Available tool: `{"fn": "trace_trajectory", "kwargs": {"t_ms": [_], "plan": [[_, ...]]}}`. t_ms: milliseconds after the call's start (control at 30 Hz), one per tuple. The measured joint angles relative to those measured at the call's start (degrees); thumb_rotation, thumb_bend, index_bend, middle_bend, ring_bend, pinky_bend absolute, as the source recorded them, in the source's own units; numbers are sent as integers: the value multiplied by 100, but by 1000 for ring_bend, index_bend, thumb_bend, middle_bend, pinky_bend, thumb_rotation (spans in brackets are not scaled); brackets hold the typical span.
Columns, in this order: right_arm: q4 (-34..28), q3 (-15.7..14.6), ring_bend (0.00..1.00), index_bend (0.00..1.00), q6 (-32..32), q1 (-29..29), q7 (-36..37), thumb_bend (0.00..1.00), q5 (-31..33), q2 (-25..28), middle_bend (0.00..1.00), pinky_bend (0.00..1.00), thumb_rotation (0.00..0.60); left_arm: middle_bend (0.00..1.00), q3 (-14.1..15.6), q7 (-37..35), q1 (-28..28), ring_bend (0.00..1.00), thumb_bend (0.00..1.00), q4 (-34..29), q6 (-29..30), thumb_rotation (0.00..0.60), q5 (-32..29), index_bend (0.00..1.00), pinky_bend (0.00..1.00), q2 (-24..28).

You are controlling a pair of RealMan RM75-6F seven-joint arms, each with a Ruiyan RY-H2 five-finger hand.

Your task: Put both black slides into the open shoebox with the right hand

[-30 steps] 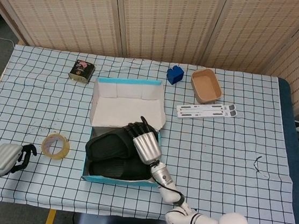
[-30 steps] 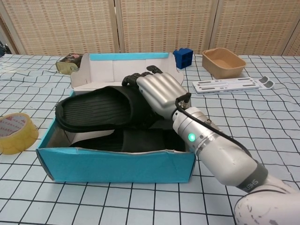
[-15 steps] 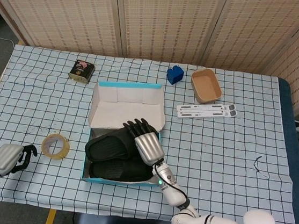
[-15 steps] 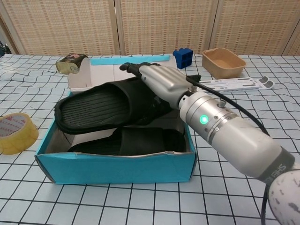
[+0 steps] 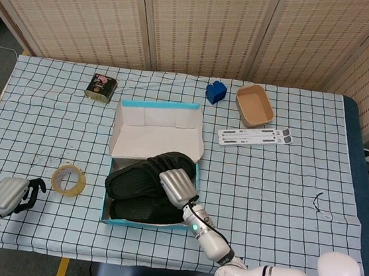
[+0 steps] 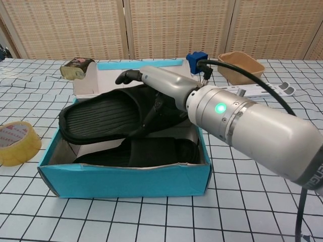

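Black slides (image 6: pixel 108 115) lie stacked inside the turquoise shoebox (image 6: pixel 126 179), the upper one tilted. Right robot hand (image 5: pixel 178 186) hovers over them, fingers extended, holding nothing. Left robot hand (image 5: pixel 11 196) rests curled at eight o'clock.

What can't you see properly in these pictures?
- Lower slide: chest view, mostly under the upper slide and behind the shoebox wall.
- Right hand fingers: both views, its own back hides any grip.
- Tin label: head view, too small.
- Left hand: head view, forearm cut by the edge.
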Motion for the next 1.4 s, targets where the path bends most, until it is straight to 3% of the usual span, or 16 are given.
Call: {"fn": "trace_trajectory", "kwargs": {"t_ms": [100, 233, 333, 467, 1067, 1400], "plan": [[142, -35, 110, 347, 76, 33, 101, 135, -90, -120, 279, 52, 600, 591, 0, -12, 0, 638, 734, -3, -2, 600, -2, 460, 581, 4], [433, -91, 261, 481, 187, 72, 321, 350, -315, -313, 410, 219, 600, 591, 10, -20, 3, 638, 734, -2, 6, 600, 18, 460, 581, 7], [685, -156, 336, 556, 295, 88, 421, 432, -474, -464, 476, 295, 600, 591, 8, -34, 3, 638, 733, -10, 16, 600, 27, 460, 581, 16], [985, -296, 375, 605, 406, 99, 447, 445, -635, -631, 514, 331, 600, 591, 6, -63, 7, 638, 732, -3, 35, 600, 37, 460, 581, 22], [1951, -625, 376, 607, 709, 13, 227, 445, -993, -953, 515, 331, 600, 591, 9, -45, 4, 638, 733, -3, 32, 600, 41, 460, 581, 18], [2943, -698, 333, 599, 1361, -22, -14, 445, -1611, -1225, 515, 296, 600, 592, 10, -39, 5, 638, 732, 11, 22, 600, 30, 460, 581, 10]]}}
